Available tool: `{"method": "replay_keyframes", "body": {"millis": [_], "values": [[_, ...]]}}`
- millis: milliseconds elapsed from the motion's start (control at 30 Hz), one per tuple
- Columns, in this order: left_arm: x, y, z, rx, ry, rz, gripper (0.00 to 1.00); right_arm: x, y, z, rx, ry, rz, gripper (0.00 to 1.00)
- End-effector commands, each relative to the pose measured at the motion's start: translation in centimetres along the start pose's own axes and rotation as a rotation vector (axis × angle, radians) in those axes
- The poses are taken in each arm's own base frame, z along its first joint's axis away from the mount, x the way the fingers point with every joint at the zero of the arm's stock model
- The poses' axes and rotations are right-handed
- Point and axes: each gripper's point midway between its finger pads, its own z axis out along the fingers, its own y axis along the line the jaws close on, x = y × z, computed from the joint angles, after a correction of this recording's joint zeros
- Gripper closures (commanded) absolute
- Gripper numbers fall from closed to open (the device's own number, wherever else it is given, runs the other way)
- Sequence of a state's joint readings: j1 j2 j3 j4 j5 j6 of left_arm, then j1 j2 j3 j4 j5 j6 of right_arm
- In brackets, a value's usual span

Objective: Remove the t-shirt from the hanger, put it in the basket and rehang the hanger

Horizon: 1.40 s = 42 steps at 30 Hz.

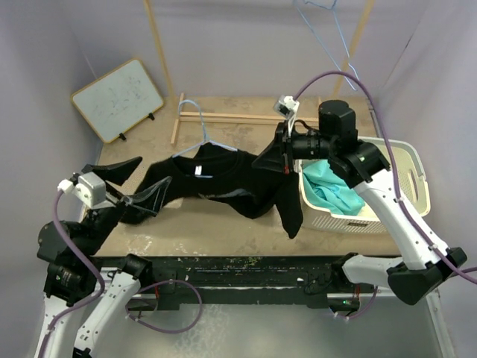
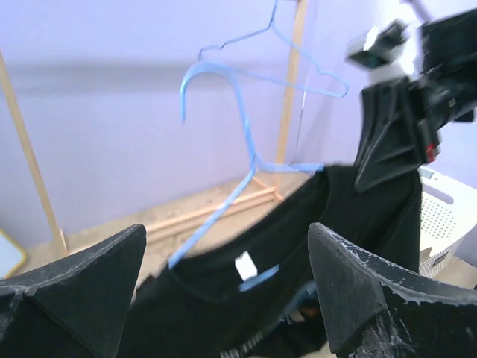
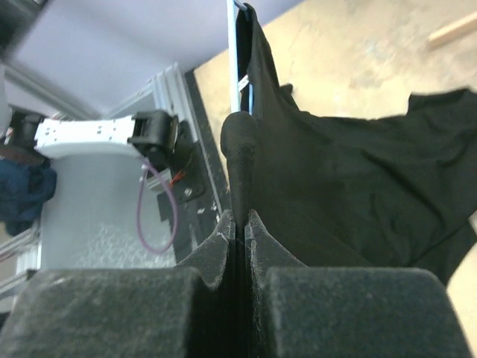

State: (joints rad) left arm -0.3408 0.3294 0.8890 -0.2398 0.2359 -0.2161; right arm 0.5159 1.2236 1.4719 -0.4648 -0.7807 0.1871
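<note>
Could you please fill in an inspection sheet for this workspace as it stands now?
Surface: tan tabletop, scuffed, with the shirt held up above it.
Job's things: black t-shirt on a light blue plastic hanger; the hook sticks out of the collar.
Clutter: white slotted laundry basket holding a teal cloth; small whiteboard propped at the back left.
Grippers: left gripper open, facing the collar; right gripper shut on the shirt's fabric, holding it up.
Cables: purple cables loop off both arms, none on the shirt.
Surroundings: wooden rack, blue wire hanger hanging above, lilac walls.
</note>
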Motion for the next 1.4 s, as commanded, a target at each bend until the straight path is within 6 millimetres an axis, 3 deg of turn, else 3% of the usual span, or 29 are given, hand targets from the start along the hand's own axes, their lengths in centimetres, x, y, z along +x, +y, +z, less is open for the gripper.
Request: {"method": "replay_keyframes", "body": {"millis": [0, 100, 300, 533, 600, 633, 700, 733, 767, 933, 1000, 1067, 1100, 1200, 1367], "values": [[-4.2, -2.2, 0.2, 0.119, -0.113, 0.104, 0.09, 0.7, 2.5, -0.3, -0.146, 0.005, -0.044, 1.0], [-3.2, -2.8, 1.0, 0.179, -0.063, 0.121, 0.1, 0.8, 3.6, -0.8, -0.187, -0.002, -0.069, 1.0], [0.9, -4.4, 3.4, 0.341, 0.094, 0.067, 0.16, 0.5, 5.8, -1.9, -0.264, -0.02, -0.125, 1.0], [2.3, -5.3, 4.6, 0.429, 0.136, 0.032, 0.21, 0.6, 7.9, -3.1, -0.338, -0.038, -0.183, 1.0], [2.7, -6.0, 4.9, 0.482, 0.15, 0.017, 0.3, 0.7, 8.1, -3.3, -0.343, -0.04, -0.184, 1.0], [2.8, -6.3, 4.9, 0.509, 0.154, 0.012, 0.4, 0.7, 8.1, -3.3, -0.343, -0.039, -0.183, 1.0], [3.4, -6.8, 5.2, 0.559, 0.18, -0.007, 0.67, 0.7, 7.9, -3.2, -0.328, -0.039, -0.178, 1.0], [3.7, -7.0, 5.3, 0.574, 0.191, -0.014, 0.86, 0.6, 7.6, -3.1, -0.313, -0.04, -0.174, 1.0], [3.8, -7.0, 5.4, 0.58, 0.198, -0.018, 1.0, 0.6, 7.3, -2.9, -0.293, -0.039, -0.169, 1.0], [3.4, -6.3, 5.2, 0.523, 0.177, 0.017, 1.0, 0.7, 5.1, -2.1, -0.187, -0.035, -0.129, 0.99], [2.9, -5.6, 5.0, 0.468, 0.163, 0.05, 1.0, 0.7, 4.4, -1.8, -0.154, -0.036, -0.117, 0.8], [2.4, -4.6, 4.6, 0.396, 0.154, 0.09, 1.0, 0.4, 3.7, -1.7, -0.113, -0.046, -0.114, 0.49], [2.1, -4.1, 4.3, 0.363, 0.151, 0.11, 1.0, 0.3, 3.6, -1.7, -0.098, -0.052, -0.118, 0.42], [1.0, -3.1, 3.1, 0.282, 0.135, 0.164, 1.0, -0.1, 2.9, -2.0, -0.044, -0.071, -0.12, 0.36], [-0.9, -2.6, 1.4, 0.218, 0.115, 0.21, 1.0, 0.1, 2.3, -2.0, -0.004, -0.068, -0.097, 0.35]]}}
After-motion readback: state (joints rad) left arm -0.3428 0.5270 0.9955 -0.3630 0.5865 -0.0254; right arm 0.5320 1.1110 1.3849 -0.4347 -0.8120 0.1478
